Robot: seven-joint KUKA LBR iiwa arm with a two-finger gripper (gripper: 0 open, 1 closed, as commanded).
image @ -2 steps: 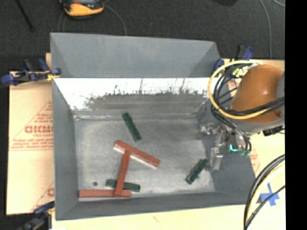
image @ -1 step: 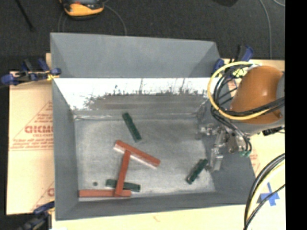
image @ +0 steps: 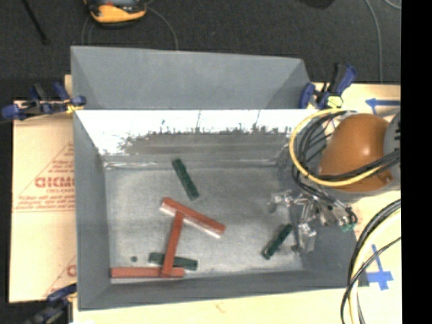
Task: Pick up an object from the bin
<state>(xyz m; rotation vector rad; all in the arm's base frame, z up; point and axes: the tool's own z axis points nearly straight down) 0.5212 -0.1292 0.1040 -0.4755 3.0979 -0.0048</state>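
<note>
So, the gripper (image: 302, 238) is down low in the front right corner of the bin (image: 91, 201), and the thing right beside it is a short dark green stick (image: 277, 242). It's a slim, straight little bar lying flat on the grey floor at a slant, with its lower end pointing toward the front wall and its upper end up by the gripper. The upper end looks like it's touching the metal of the gripper, or just next to it, but I can't say for sure from this angle.

Everything else sits well apart to the left. A second dark green stick (image: 185, 179) lies slanted toward the back middle. Two red-brown sticks make a rough T in the left half: a crosswise one with a pale end (image: 192, 217), and one running from it toward the front (image: 173, 244). A third red-brown stick (image: 145, 273) lies flat along the front wall, and another dark green stick (image: 177, 262) crosses under the T's stem.

Whether the gripper is open or closed, I honestly can't tell, since the wrist with its orange cover (image: 354, 150) and cables crowd the view there.
</note>
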